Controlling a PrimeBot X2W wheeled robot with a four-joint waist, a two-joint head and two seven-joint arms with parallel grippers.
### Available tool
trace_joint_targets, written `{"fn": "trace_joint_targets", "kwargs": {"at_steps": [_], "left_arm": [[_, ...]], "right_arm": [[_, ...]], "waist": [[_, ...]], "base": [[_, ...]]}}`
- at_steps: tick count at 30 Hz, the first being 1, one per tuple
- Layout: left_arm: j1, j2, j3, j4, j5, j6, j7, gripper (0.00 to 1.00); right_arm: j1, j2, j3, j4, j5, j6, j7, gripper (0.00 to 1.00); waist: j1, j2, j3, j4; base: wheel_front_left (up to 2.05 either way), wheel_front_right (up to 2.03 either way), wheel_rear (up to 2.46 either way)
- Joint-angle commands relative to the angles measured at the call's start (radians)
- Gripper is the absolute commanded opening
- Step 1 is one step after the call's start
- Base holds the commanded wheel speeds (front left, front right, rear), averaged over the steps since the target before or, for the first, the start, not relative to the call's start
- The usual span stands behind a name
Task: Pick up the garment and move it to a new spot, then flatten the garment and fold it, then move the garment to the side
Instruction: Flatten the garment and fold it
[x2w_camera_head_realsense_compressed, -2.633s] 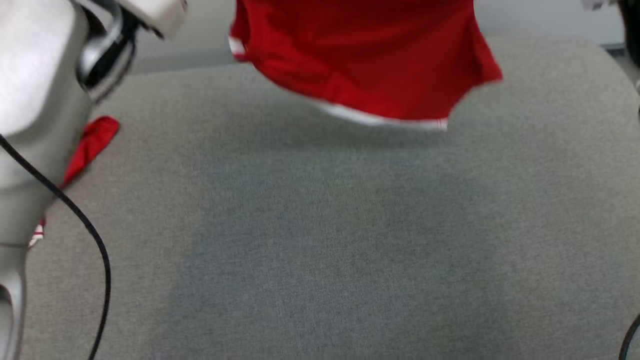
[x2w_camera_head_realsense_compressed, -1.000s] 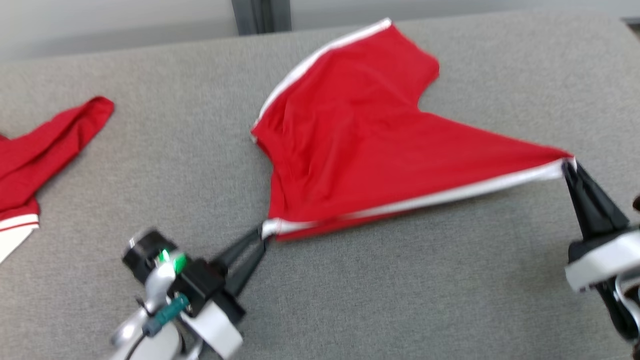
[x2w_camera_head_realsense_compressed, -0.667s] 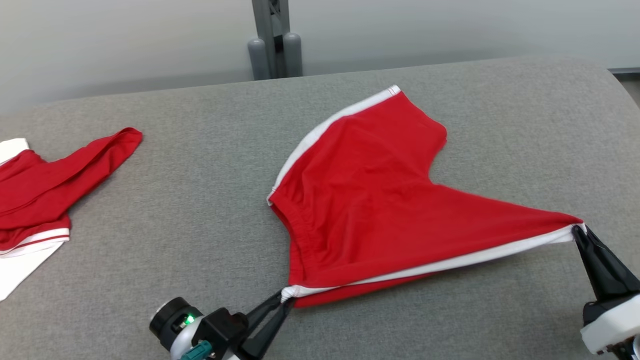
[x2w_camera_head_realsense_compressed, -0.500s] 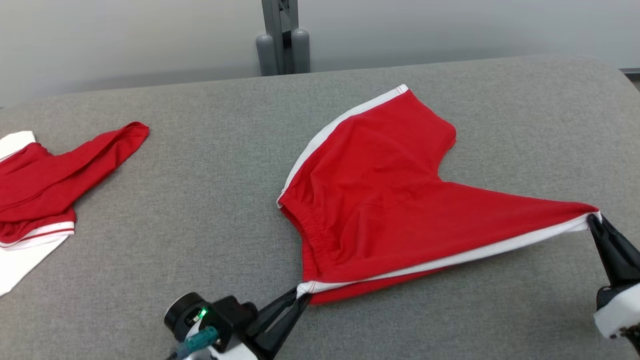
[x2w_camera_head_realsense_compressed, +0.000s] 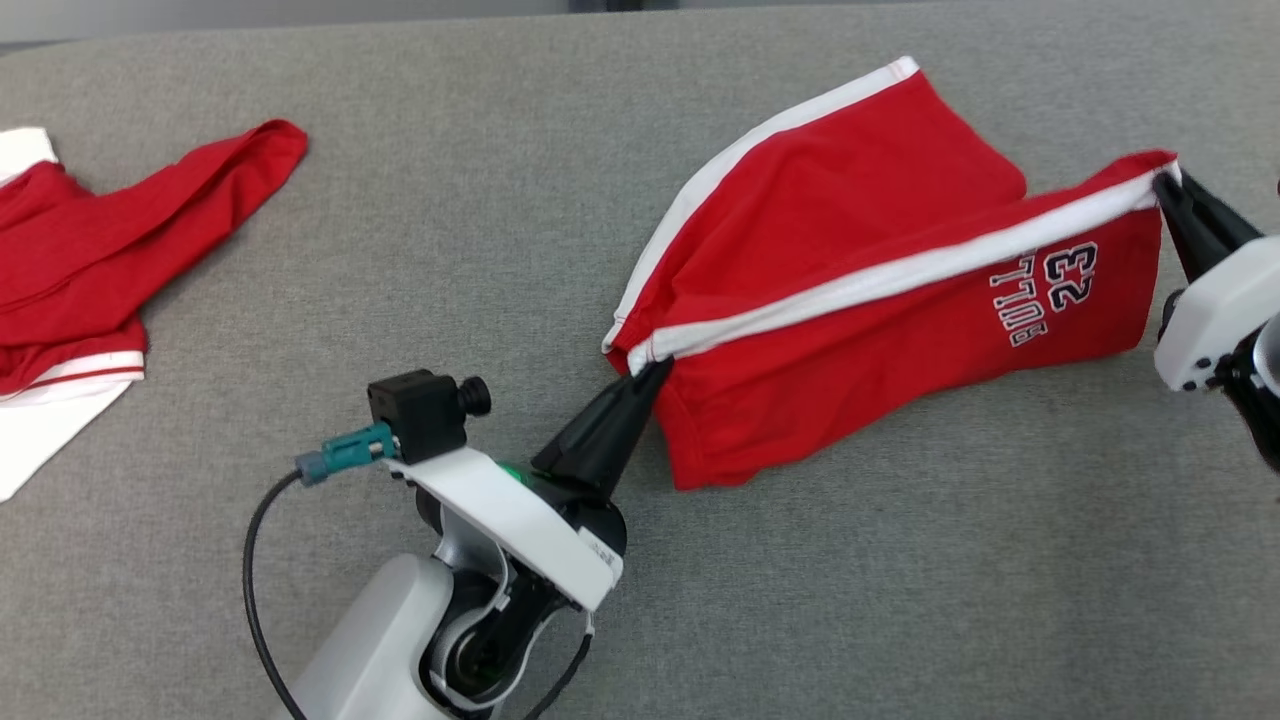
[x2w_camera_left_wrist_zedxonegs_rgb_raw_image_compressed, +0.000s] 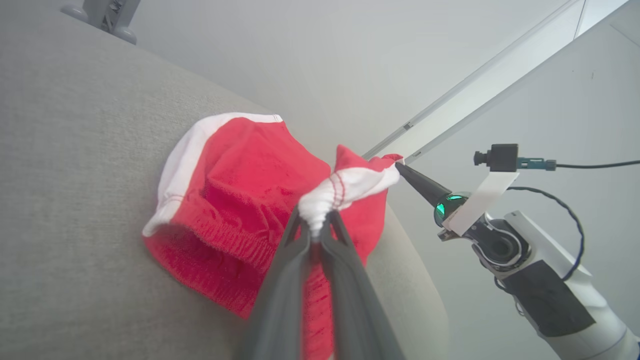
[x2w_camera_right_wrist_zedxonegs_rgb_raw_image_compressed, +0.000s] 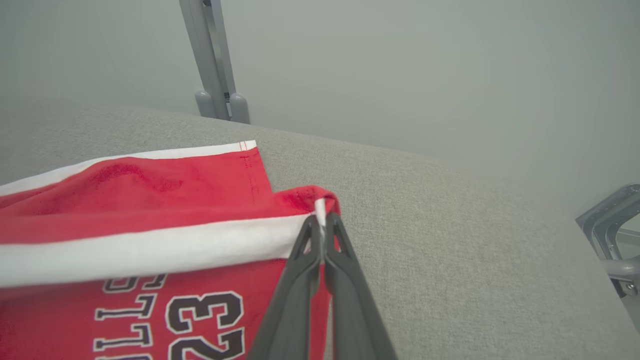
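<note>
Lab: padded grey table (x2w_camera_head_realsense_compressed: 800, 600), bare wall (x2w_camera_right_wrist_zedxonegs_rgb_raw_image_compressed: 400, 60)

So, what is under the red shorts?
Around the red shorts the grey padded surface shows. Directly beneath, the cloth covers it, so nothing else can be checked.

Bright, even light, a faint soft shadow under the red shorts (x2w_camera_head_realsense_compressed: 850, 340), wrist views bowed at edges.

Shorts (x2w_camera_head_realsense_compressed: 860, 260) right, cloth (x2w_camera_head_realsense_compressed: 110, 240) left, bare cushion (x2w_camera_head_realsense_compressed: 430, 250) between
</note>
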Motion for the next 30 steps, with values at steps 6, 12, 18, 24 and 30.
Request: {"fn": "trace_joint_targets", "kwargs": {"at_steps": [6,12,18,24,30], "left_arm": [[-0.128,-0.031,0.047,0.069,-0.029,0.033,-0.045,0.00],[-0.220,-0.046,0.028,0.142,-0.087,0.066,-0.047,0.00],[-0.273,-0.049,-0.004,0.175,-0.103,0.108,-0.047,0.00],[-0.306,-0.046,-0.030,0.217,-0.105,0.127,-0.082,0.00],[-0.330,-0.043,-0.046,0.265,-0.084,0.158,-0.139,0.00]], "right_arm": [[-0.220,-0.024,0.074,0.184,-0.039,-0.001,-0.056,0.00],[-0.419,0.000,0.160,0.366,-0.060,-0.001,-0.104,0.00],[-0.545,0.016,0.217,0.478,-0.085,-0.001,-0.143,0.00],[-0.636,0.038,0.268,0.614,-0.105,-0.001,-0.178,0.00],[-0.668,0.053,0.337,0.688,-0.097,-0.001,-0.261,0.00]], "waist": [[0.0000,0.0000,0.104,0.089],[0.0000,0.0000,0.170,0.124],[0.0000,0.0000,0.213,0.142],[0.0000,0.0000,0.238,0.155],[0.0000,0.0000,0.236,0.157]], "base": [[0.00,0.00,0.00],[0.00,0.00,0.00],[0.00,0.00,0.00],[0.00,0.00,0.00],[0.00,0.00,0.00]]}}
